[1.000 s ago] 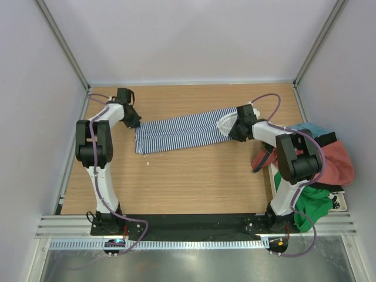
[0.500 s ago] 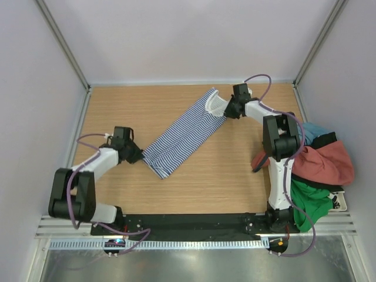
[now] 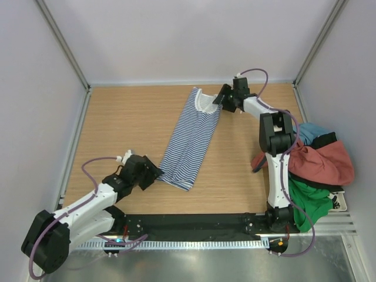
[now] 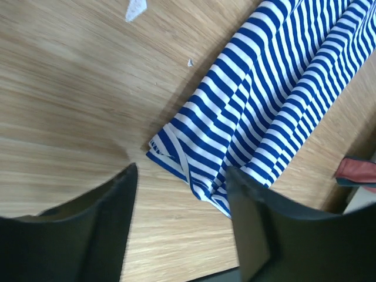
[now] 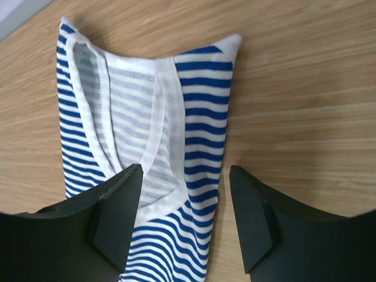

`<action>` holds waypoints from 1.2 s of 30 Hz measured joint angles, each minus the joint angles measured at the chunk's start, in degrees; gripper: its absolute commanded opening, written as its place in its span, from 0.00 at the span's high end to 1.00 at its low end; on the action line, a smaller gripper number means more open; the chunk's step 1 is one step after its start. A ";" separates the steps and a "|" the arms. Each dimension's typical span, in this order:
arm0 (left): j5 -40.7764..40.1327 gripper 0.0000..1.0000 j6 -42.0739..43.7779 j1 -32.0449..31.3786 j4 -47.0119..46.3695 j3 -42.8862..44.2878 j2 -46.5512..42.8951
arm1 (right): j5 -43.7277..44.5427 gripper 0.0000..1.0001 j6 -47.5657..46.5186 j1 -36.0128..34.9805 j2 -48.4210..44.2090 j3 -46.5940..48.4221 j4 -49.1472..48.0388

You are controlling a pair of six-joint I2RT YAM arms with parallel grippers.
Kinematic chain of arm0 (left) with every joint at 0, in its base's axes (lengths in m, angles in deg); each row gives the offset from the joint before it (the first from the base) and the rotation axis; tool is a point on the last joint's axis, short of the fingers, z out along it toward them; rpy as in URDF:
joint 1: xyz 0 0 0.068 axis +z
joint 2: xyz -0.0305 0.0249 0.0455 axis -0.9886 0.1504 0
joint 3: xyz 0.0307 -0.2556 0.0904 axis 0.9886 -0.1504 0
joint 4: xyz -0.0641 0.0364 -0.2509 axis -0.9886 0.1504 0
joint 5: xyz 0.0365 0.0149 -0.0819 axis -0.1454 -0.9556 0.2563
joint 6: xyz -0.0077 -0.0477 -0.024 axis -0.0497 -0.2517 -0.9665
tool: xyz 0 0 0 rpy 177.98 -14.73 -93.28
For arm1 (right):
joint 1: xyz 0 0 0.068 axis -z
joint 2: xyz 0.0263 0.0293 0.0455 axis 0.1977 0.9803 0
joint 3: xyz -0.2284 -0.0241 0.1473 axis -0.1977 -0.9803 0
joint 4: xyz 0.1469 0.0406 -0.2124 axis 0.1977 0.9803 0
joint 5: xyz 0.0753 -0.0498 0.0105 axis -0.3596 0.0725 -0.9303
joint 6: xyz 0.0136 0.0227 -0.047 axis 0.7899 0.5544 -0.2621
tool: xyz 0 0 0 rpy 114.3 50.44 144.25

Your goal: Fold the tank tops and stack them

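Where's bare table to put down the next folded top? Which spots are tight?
Biggest free patch: far-left table, between the left wall and the striped tank top. Second: between that top and the right arm. Crowded: right edge under the clothes pile; near-left corner, where the left arm lies, left end effector near the hem.

**Site:** robotics lab, enclosed test cell.

**Evidence:**
- 3 plain pale panel walls [image 3: 188, 41] set in aluminium corner posts [image 3: 63, 44].
- Wood-grain counter [image 3: 235, 176] filling the cell floor.
- Left arm [image 3: 88, 202] and right arm [image 3: 281, 176], white and black, bolted to a black base plate [image 3: 194, 222] at the near edge.
- Purple cables [image 3: 254, 71] looped along each arm.
- Aluminium rails [image 3: 343, 223] and a slotted cable duct [image 3: 194, 244] in front.
- Brushed metal sheet [image 3: 188, 267] below.
- Heap of garments [image 3: 320, 170] at the counter's right edge.
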 measured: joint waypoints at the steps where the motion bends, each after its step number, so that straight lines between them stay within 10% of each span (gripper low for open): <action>1: -0.90 0.34 -0.07 -0.04 1.55 0.57 -0.90 | -0.39 0.33 -0.15 0.02 -0.83 -1.49 -0.50; 15: -1.60 0.43 12.72 4.61 9.33 14.60 11.06 | -9.27 0.48 2.34 0.02 -19.50 -33.68 -8.76; 26: 4.66 0.58 18.67 6.82 6.38 18.99 21.55 | -14.12 0.54 4.70 -0.68 -19.58 -36.89 -13.31; 36: 8.79 0.89 18.49 5.44 2.14 17.00 22.95 | -11.54 0.99 5.49 -1.25 -12.63 -26.62 -8.11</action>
